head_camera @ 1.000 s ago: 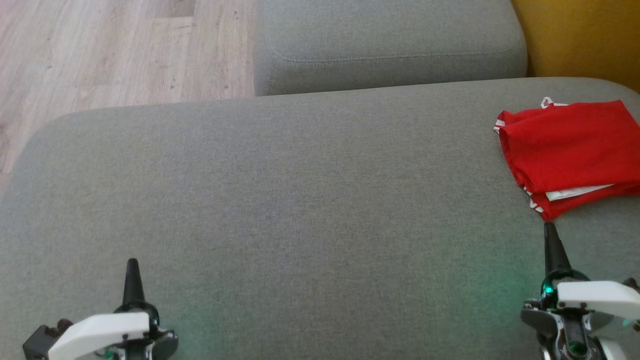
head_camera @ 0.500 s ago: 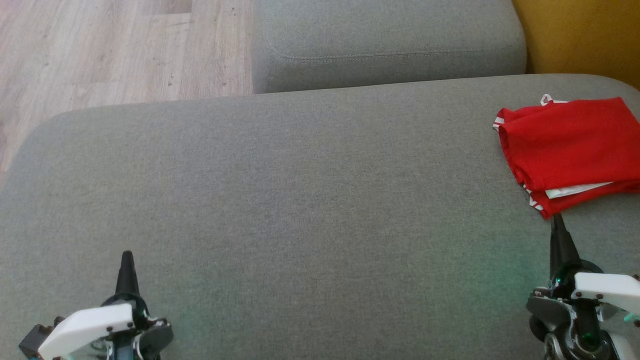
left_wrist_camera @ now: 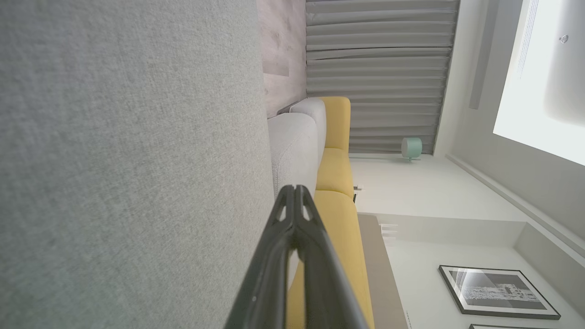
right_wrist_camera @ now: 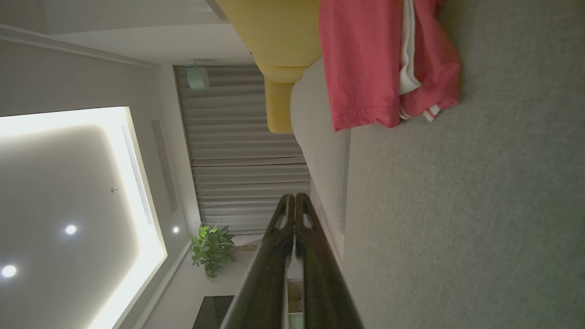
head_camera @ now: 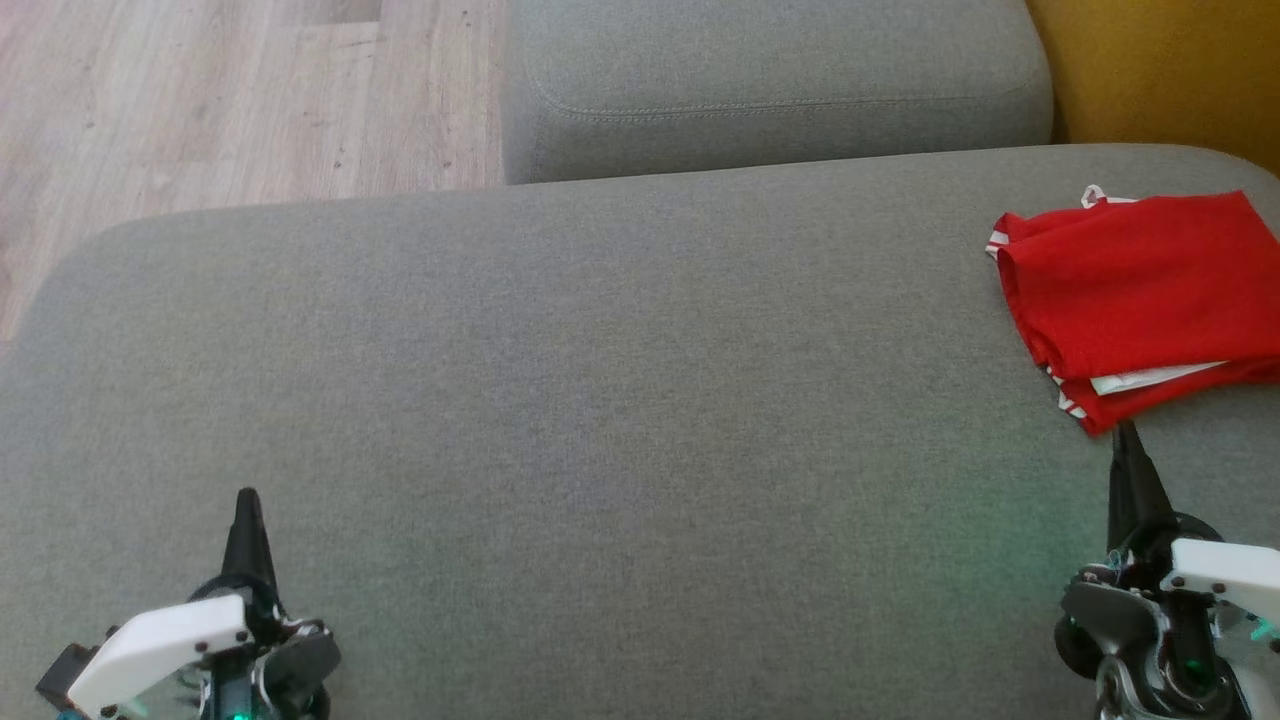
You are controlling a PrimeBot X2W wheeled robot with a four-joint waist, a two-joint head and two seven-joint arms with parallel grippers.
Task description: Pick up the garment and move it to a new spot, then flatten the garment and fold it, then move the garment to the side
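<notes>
Garment [head_camera: 1135, 290] — just beyond right tool [head_camera: 1126, 432]

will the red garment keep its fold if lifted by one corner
Probably not: the red garment is thin cloth in loose layers, so it would likely droop and unfold. It looks light. On the woven grey cushion a push would likely bunch it, not slide it.

Matt grey woven cloth on the sofa seat [head_camera: 600, 400], soft red fabric garment [head_camera: 1140, 280] with white trim, pale wood-grain floor [head_camera: 200, 100], dark glossy gripper fingers [left_wrist_camera: 297, 256]
</notes>
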